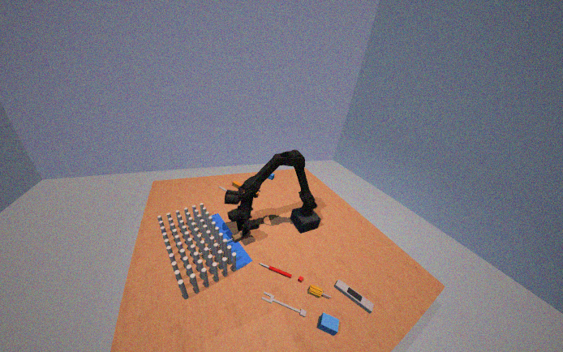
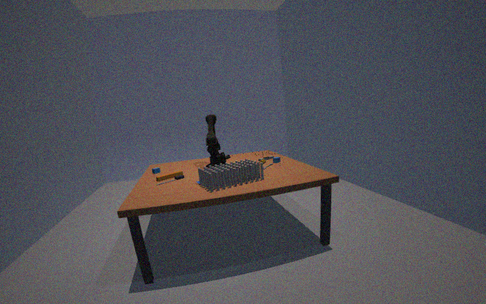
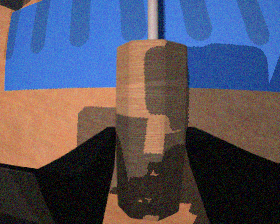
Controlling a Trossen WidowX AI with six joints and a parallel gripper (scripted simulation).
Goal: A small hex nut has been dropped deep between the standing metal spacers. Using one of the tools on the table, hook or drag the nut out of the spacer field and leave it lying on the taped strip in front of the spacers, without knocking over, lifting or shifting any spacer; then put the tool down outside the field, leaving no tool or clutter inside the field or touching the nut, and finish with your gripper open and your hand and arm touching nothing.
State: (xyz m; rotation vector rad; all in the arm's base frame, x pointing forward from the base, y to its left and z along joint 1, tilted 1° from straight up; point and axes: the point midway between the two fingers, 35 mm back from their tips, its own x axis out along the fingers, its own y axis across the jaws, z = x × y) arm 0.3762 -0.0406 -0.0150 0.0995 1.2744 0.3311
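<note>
My gripper (image 1: 241,231) (image 3: 151,135) is shut on the tan handle (image 3: 151,96) (image 1: 237,238) of a hook tool. It holds the tool low over the table just in front of the blue taped strip (image 1: 243,259) (image 3: 64,56). The tool's thin metal rod (image 3: 152,3) runs forward across the strip toward the grey standing spacers (image 1: 196,244) (image 2: 232,174). In the wrist view only the spacers' dark shadows show, across the blue strip. The rod's tip is out of view. I cannot make out the hex nut in any view.
To the right of the field lie a red pick (image 1: 277,270), a small red cube (image 1: 300,278), a yellow-handled screwdriver (image 1: 315,290), a grey fork tool (image 1: 283,303), a grey bar (image 1: 353,295) and a blue block (image 1: 328,323). The arm's base (image 1: 305,220) stands behind. A small blue cube (image 2: 155,170) and an orange ruler (image 2: 169,176) lie at the far side.
</note>
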